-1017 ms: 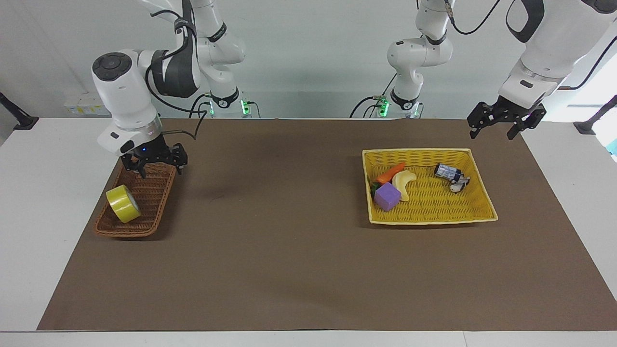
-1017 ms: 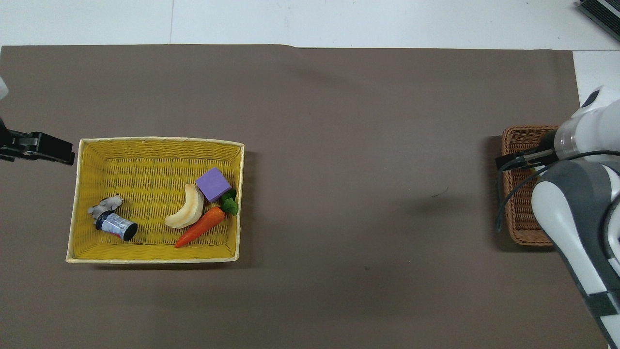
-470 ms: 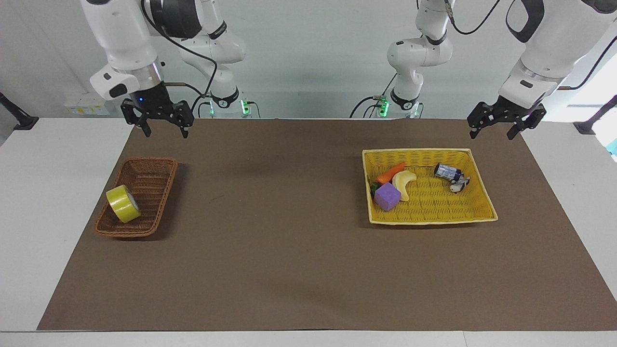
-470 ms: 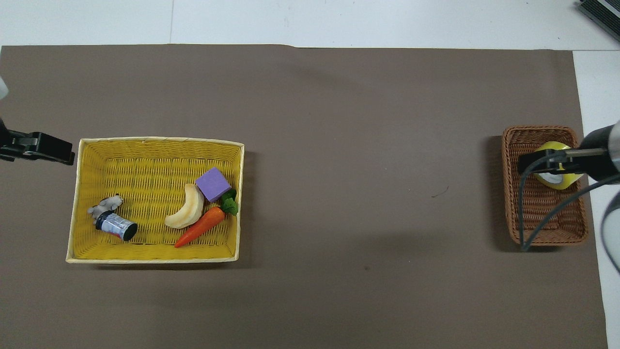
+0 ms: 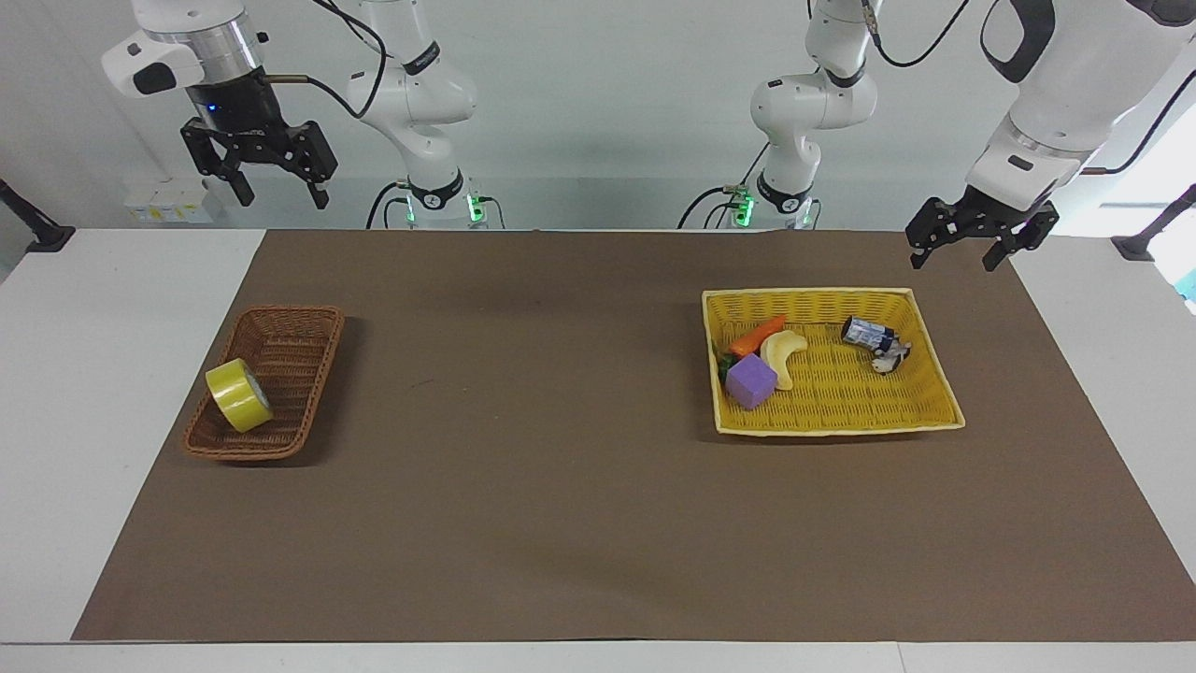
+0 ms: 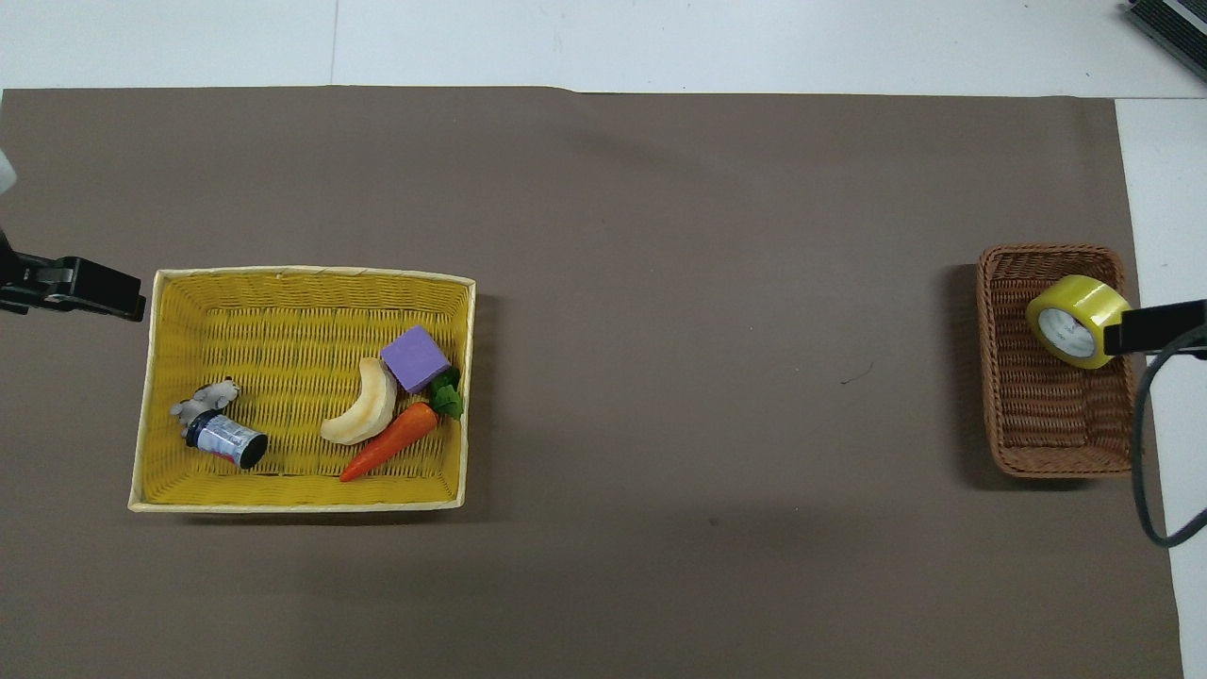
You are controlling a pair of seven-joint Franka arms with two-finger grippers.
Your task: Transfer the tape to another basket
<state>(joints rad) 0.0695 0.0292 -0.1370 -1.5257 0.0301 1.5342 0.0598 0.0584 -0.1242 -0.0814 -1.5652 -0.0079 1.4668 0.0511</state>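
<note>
The tape [image 5: 238, 394] is a yellow roll with a whitish core [image 6: 1075, 321]. It stands tilted on its edge in the brown wicker basket [image 5: 299, 350], in the half farther from the robots. This basket [image 6: 1047, 424] sits at the right arm's end of the mat. My right gripper [image 5: 280, 196] hangs open and empty high above that end of the table, well clear of basket and tape. My left gripper [image 5: 953, 262] is open and empty too, waiting in the air over the mat's corner beside the yellow basket [image 5: 841, 393].
The yellow basket [image 6: 283, 321] at the left arm's end holds a purple cube [image 6: 415, 358], a banana-shaped piece [image 6: 363, 415], a carrot [image 6: 391, 441], a small can [image 6: 226, 441] and a little figure. A brown mat [image 5: 523, 449] covers the table between the baskets.
My right gripper has risen from just above the brown basket to high over the table's end, still open. The tape has stayed in the basket. The left arm has not moved.
</note>
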